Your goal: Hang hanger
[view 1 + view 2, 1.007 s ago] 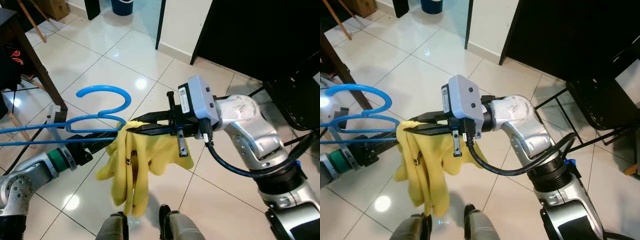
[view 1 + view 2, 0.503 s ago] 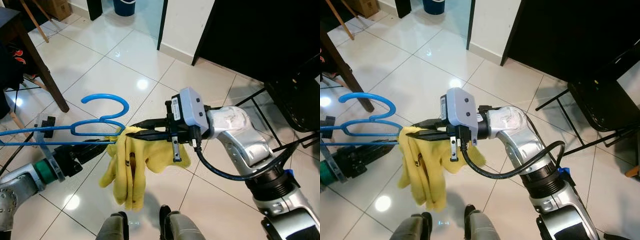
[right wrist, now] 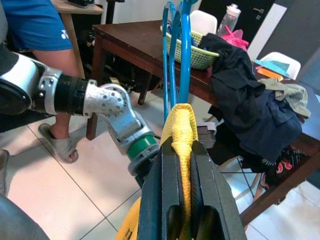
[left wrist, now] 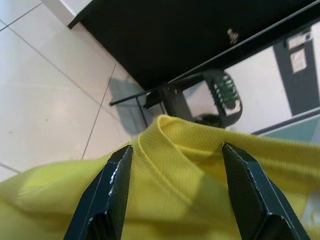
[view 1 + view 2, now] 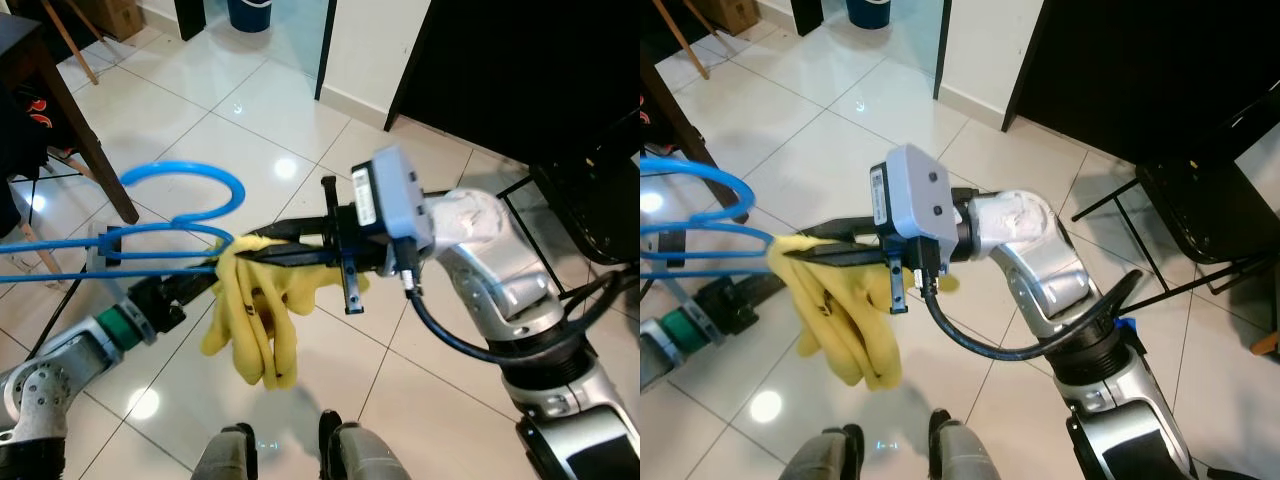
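A blue plastic hanger (image 5: 190, 172) lies level over my left arm, hook upward, its bars running off to the left. A yellow shirt (image 5: 255, 320) hangs bunched at the hanger's near end. My right gripper (image 5: 240, 255) reaches in from the right and is shut on a fold of the shirt, right against the hanger (image 3: 185, 50). My left gripper (image 5: 208, 276) sits just under the hanger bars. In the left wrist view its fingers (image 4: 112, 185) stand apart, open, with the shirt's collar (image 4: 190, 190) across the gap. What carries the hanger is hidden.
A dark wooden table (image 5: 95, 150) stands at the left, with a green basket (image 3: 200, 55) and dark clothes (image 3: 245, 100) on it. A person in blue shorts (image 3: 35, 22) stands beside it. A black metal chair frame (image 5: 590, 200) is at the right. White tiles (image 5: 200, 120) lie ahead.
My right gripper has carried the shirt fold left, up against the hanger's end. The hanger has risen and shifted left. The shirt hangs more bunched.
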Motion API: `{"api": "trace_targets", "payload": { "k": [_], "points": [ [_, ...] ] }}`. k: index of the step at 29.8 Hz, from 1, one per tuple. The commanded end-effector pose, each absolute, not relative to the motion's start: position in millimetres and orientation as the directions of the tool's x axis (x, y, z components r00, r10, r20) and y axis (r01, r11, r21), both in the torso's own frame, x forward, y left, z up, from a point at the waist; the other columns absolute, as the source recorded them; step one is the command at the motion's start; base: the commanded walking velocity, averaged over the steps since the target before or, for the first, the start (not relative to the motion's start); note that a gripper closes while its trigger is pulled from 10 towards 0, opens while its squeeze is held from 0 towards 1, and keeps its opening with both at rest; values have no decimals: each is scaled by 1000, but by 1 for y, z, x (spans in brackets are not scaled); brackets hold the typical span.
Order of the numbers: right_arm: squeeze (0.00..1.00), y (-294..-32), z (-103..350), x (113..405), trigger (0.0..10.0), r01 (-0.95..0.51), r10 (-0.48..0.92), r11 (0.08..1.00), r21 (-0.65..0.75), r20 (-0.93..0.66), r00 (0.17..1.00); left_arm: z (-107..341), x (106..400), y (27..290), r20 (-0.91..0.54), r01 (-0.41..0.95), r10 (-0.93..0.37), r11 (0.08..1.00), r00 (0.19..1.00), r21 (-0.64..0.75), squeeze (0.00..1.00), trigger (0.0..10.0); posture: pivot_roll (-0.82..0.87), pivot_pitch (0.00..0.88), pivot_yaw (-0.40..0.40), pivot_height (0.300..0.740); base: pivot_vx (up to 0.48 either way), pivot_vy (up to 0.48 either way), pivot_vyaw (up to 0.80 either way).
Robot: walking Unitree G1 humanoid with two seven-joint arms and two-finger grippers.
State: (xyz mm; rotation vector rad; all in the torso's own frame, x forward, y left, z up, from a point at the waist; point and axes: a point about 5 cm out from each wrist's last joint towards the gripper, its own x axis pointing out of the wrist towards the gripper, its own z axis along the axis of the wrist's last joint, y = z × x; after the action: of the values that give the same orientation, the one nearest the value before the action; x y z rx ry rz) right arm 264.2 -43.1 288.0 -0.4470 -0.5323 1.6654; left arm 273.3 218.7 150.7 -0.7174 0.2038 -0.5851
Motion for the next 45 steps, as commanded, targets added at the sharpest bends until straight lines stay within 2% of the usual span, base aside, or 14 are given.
{"api": "trace_targets", "payload": {
  "k": [1, 11, 17, 31, 41, 42, 44, 45],
  "points": [
    [0, -46, 292, 261, 0, -798, 985, -132, -588, 15, -174, 147, 271, 219, 17, 413, -557, 593, 830, -692, 0, 10000, 13, 169, -16, 740, 0, 0, 0],
    [0, -44, 294, 259, 0, -788, 983, -140, -600, 13, -185, 144, 272, 216, 10, 403, -561, 582, 828, -706, 0, 10000, 15, 163, -13, 740, 0, 0, 0],
    [0, -46, 295, 260, 0, -778, 985, -144, -611, -15, -170, 135, 255, 206, -62, 418, -647, 560, 760, -715, 0, 10000, 9, 162, -4, 740, 0, 0, 0],
    [0, -47, 292, 264, 0, -783, 987, -140, -607, -24, -158, 135, 241, 207, -83, 410, -659, 556, 748, -723, 0, 10000, 11, 166, -10, 740, 0, 0, 0],
    [0, -46, 298, 259, 0, -769, 983, -157, -620, -25, -180, 118, 249, 199, -138, 363, -658, 564, 740, -742, 0, 9882, 0, 169, -3, 740, 0, 0, 0],
    [0, -46, 299, 258, 0, -766, 983, -159, -623, -25, -183, 116, 252, 199, -141, 356, -654, 565, 743, -744, 0, 4980, -3, 170, -2, 740, 0, 0, 0],
    [0, -46, 299, 258, 0, -766, 983, -159, -623, -25, -183, 116, 252, 199, -141, 356, -654, 565, 743, -744, 0, 4980, -3, 170, -2, 740, 0, 0, 0],
    [0, -46, 300, 257, 0, -764, 982, -159, -626, -25, -185, 115, 254, 199, -148, 346, -642, 576, 752, -741, 0, 4196, -4, 171, -1, 740, 0, 0, 0]
  ]
}}
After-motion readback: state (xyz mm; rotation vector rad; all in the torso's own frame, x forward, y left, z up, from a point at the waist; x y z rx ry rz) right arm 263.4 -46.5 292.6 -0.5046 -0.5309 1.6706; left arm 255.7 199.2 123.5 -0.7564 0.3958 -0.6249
